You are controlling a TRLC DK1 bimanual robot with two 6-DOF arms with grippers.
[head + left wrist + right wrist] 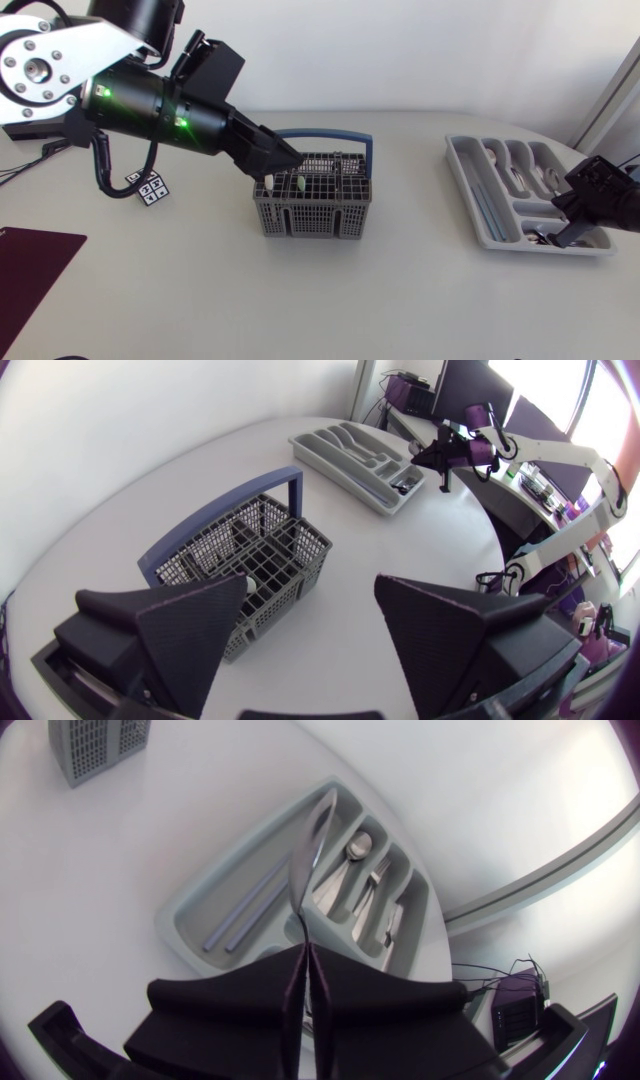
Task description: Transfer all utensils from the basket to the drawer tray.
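Note:
The grey basket (315, 205) with a blue handle stands mid-table, with white and green utensil handles (270, 183) poking out of it. My left gripper (281, 163) hovers over its left corner, open and empty. In the left wrist view the basket (235, 555) lies ahead of the gripper (312, 588), partly under one finger. The grey drawer tray (470, 205) sits at the right. My right gripper (562, 235) hangs over its near end. A slim metal utensil (305, 860) sticks out from that shut gripper (305, 950), above the tray (185, 910).
Forks and spoons (355, 870) lie in the tray's short compartments, and two lilac sticks (245, 910) lie in the long one. A small marker tag (147, 187) sits left of the basket. A dark red mat (30, 270) covers the front left corner.

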